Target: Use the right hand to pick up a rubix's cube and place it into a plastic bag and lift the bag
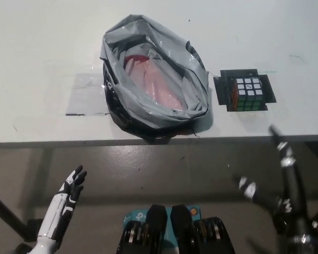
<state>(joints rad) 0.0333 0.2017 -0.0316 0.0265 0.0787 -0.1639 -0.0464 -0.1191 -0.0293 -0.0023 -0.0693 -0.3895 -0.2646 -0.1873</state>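
I see the Rubik's cube on a black square on the table, just beside the open grey bag. My right hand is raised, spread, in front of the edge; left hand rests low, fingers apart.

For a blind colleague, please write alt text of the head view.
A multicoloured Rubik's cube sits on a white table, right of an open grey plastic bag. In front of the edge, the black right hand and white left hand hover open.
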